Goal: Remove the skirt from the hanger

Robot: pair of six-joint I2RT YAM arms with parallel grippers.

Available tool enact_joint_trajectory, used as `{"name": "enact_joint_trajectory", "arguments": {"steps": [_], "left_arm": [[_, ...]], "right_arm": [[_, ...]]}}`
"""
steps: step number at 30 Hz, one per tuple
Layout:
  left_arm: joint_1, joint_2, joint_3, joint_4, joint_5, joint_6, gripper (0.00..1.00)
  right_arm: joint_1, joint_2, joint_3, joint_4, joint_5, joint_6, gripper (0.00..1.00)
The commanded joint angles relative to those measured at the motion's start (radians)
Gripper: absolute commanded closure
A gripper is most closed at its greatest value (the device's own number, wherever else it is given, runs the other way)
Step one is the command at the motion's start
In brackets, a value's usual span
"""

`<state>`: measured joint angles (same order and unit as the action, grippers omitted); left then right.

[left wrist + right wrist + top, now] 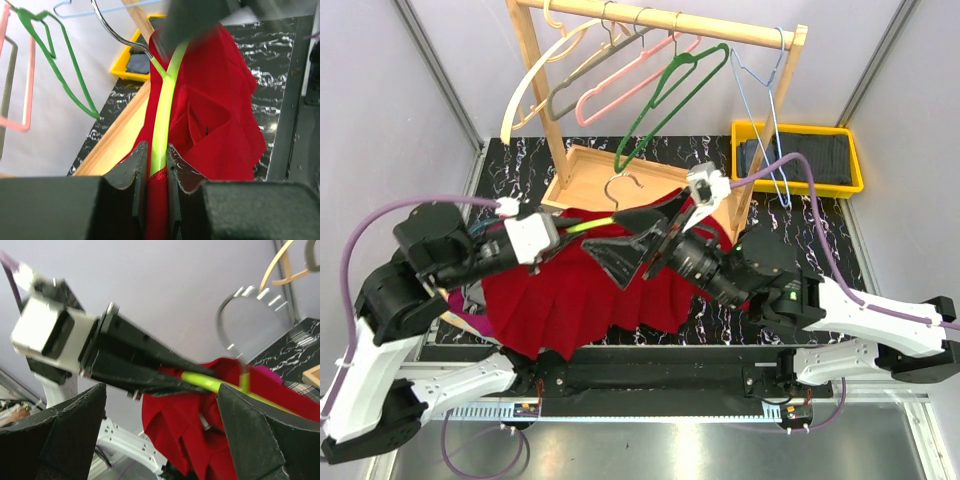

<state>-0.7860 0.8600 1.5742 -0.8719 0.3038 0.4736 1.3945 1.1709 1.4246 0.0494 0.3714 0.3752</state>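
L gripper (pixel 156 151) pinches slim lime hanger (pixel 167 95) w/ pleated red skirt (pixel 220 90); R gripper (pixel 161 427) agape.

Overhead from behind, wrist views close, sharing skirt (pixel 570 300)

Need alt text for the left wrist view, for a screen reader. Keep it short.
The left end effector is closed on the bar of a lime-green hanger, which has a red skirt draped over it. Behind them are a yellow bin and the edge of a wooden tray on a black marbled table.
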Motion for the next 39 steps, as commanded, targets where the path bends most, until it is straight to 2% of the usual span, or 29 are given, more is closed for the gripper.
{"name": "enact_joint_trajectory", "arguments": {"steps": [1, 8, 13, 18, 32, 39], "left_arm": [[-0.004, 0.045, 0.093, 0.251, 0.011, -0.039, 1.0], [-0.004, 0.045, 0.08, 0.258, 0.018, -0.087, 1.0], [-0.004, 0.008, 0.044, 0.252, -0.034, -0.063, 1.0], [-0.004, -0.015, 0.017, 0.237, -0.037, -0.064, 1.0], [-0.002, 0.001, 0.043, 0.234, 0.008, -0.089, 1.0], [-0.002, -0.004, 0.063, 0.208, 0.035, -0.108, 1.0]], "right_arm": [[0.009, 0.006, -0.03, 0.038, -0.042, 0.014, 0.0], [0.011, -0.016, -0.044, 0.052, -0.031, -0.018, 0.0], [0.009, -0.071, -0.039, 0.004, -0.022, -0.018, 0.0], [0.009, -0.108, -0.016, -0.042, 0.029, -0.088, 0.0], [0.003, -0.007, 0.049, 0.02, 0.103, -0.242, 0.0], [-0.081, 0.016, 0.068, 0.05, 0.061, -0.248, 0.0]]}}
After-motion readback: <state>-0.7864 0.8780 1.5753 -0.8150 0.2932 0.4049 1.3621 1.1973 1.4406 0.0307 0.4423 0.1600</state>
